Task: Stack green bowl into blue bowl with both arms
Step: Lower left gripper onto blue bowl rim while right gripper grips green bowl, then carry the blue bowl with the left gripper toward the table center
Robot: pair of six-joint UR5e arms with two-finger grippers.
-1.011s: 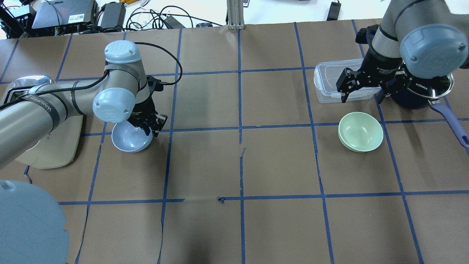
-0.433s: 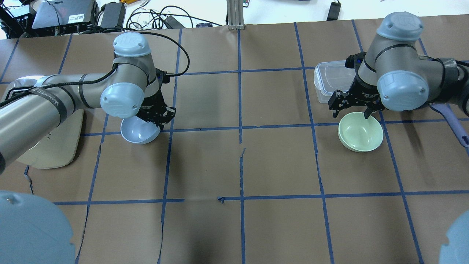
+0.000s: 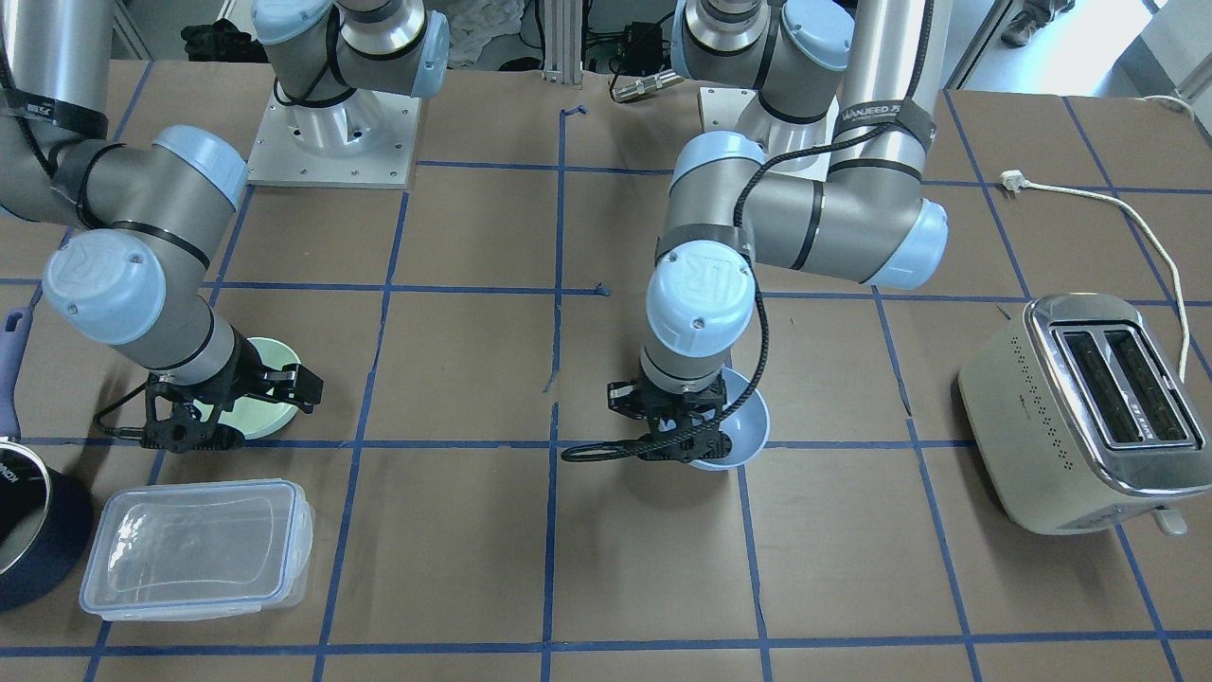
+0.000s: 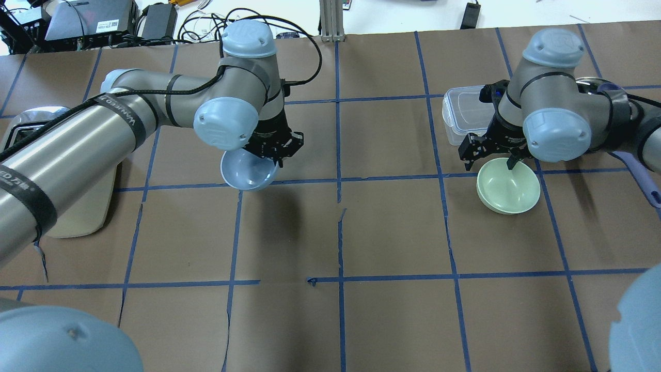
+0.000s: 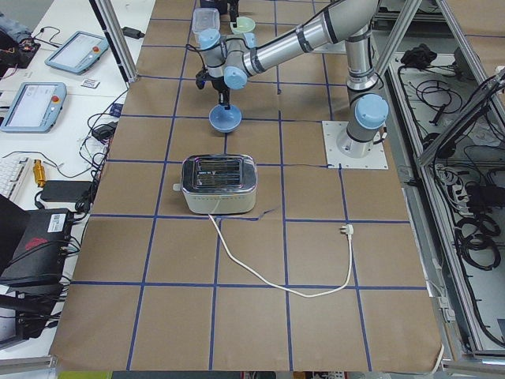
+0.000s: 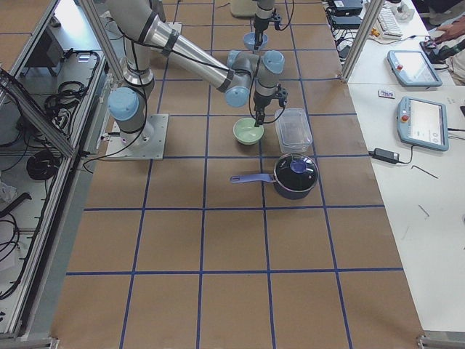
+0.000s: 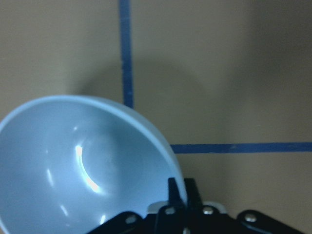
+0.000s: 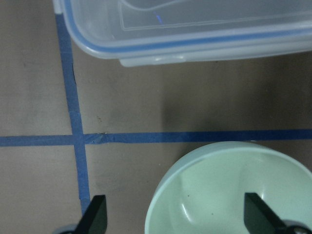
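The blue bowl (image 4: 247,173) hangs tilted above the table left of the middle, and my left gripper (image 4: 272,155) is shut on its rim. It also shows in the left wrist view (image 7: 83,165) and the front view (image 3: 740,426). The green bowl (image 4: 508,192) rests on the table at the right. My right gripper (image 4: 489,164) is open over the bowl's far rim. In the right wrist view one finger (image 8: 95,217) is outside the green bowl (image 8: 229,190) and the other is over its inside.
A clear plastic container (image 4: 465,116) stands just beyond the green bowl. A navy pot (image 6: 294,174) with a long handle (image 4: 643,175) sits to the bowl's right. A toaster (image 3: 1089,407) stands at the table's left end.
My left arm has carried the blue bowl right, toward the table's middle. My right gripper has come from over the container to the green bowl's far rim, still open.
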